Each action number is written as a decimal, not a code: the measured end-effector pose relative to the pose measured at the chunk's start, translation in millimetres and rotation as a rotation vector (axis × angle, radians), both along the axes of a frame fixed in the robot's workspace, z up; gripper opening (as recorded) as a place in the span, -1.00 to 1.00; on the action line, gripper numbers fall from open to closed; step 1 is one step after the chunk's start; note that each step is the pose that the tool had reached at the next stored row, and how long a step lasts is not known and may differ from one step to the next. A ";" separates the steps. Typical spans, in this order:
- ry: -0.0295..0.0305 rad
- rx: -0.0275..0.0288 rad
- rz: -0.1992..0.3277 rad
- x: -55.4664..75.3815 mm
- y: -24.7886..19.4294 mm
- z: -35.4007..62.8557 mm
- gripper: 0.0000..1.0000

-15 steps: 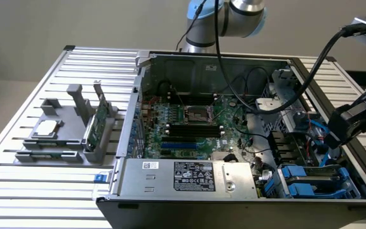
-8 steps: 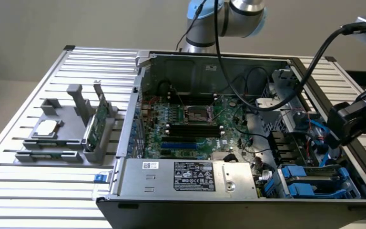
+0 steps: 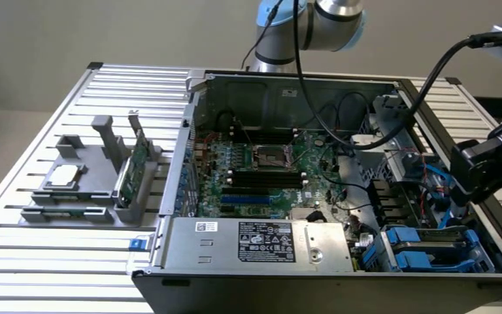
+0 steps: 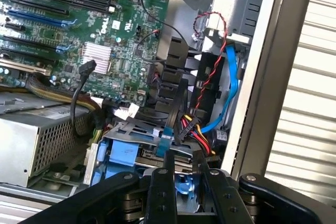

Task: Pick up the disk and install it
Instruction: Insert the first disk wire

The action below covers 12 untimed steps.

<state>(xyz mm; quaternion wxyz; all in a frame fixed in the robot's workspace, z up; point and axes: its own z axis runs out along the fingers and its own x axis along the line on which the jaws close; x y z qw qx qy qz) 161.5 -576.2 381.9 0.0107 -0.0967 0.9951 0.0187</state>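
Note:
My gripper [image 3: 465,191] hangs over the drive bay [image 3: 425,247] at the near corner of the open computer case, on the exterior view's right. In the wrist view the gripper [image 4: 186,174] stands with its two black fingers [image 4: 161,187] a narrow gap apart. That gap is empty, and the blue plastic of the bay below shows through it. Part of the bay is hidden behind the fingers.
Red, yellow and black wires [image 4: 197,129] and a blue cable [image 4: 231,77] run close beside the bay. The power supply [image 3: 260,243] and motherboard [image 3: 260,163] fill the case. A grey fixture [image 3: 76,190] holds a square chip [image 3: 63,175] and a green card [image 3: 131,171].

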 end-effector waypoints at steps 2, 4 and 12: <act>-0.0017 -0.0012 -0.027 0.0 0.0 -0.5 -0.44; -0.0037 -0.0020 -0.056 0.0 0.0 -1.2 -0.44; -0.0097 -0.0022 -0.158 0.0 0.1 -5.2 -0.44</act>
